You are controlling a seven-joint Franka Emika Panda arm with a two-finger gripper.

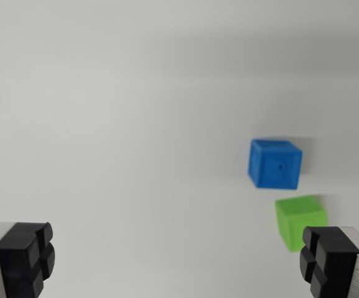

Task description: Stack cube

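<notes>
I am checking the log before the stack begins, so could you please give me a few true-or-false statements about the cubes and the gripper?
1. The gripper is open and empty. True.
2. The blue cube sits on top of the green cube. False: both rest on the table, near each other.
3. Both cubes lie toward the wrist view's right. True.
4. A finger touches the blue cube. False: neither finger reaches it.

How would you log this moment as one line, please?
end effector: open, empty | blue cube, green cube: apart, unstacked, wrist view's right | stack: not started
</notes>
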